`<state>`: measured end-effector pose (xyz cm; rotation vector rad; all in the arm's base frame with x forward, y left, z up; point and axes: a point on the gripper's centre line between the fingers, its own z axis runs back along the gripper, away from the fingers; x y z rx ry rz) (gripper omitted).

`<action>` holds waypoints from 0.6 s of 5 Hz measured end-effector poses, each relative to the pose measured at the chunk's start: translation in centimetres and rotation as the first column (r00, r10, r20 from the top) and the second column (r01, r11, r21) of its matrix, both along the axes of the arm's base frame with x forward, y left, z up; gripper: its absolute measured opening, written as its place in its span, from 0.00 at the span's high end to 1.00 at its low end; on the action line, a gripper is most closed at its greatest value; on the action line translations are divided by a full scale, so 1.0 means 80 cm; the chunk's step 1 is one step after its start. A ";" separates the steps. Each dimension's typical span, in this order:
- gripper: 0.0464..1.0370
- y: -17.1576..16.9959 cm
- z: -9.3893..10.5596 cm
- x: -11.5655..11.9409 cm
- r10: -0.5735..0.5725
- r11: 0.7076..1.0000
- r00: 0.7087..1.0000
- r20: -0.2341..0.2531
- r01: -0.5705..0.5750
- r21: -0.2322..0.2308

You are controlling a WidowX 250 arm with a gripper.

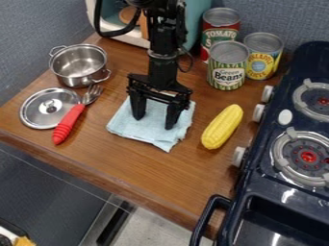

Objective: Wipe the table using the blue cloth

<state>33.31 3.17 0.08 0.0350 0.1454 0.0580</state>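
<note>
The black gripper [154, 123] hangs over the middle of the wooden table, its two fingers apart and pointing down at the cloth. Beneath it the light blue cloth [149, 136] lies flat and roughly square on the table [122, 161], one corner toward the front edge. Both fingertips are over the cloth; whether they touch it I cannot tell. The fingers and the gripper's body hide part of the cloth's rear half.
Left of the cloth are a steel pot [78, 66], a lid [49, 108] and a red-handled fork [69, 124]. A yellow corn [222, 127] lies close on the right. Several cans [227, 66] stand behind it, beside the dark stove [283, 187].
</note>
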 end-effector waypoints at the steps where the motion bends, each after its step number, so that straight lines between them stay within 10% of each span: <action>1: 0.04 0.002 -0.003 -0.005 0.007 1.000 1.000 0.012 -0.007 -0.001; 3: 0.04 -0.010 0.005 -0.038 0.010 0.998 0.999 0.042 -0.013 0.069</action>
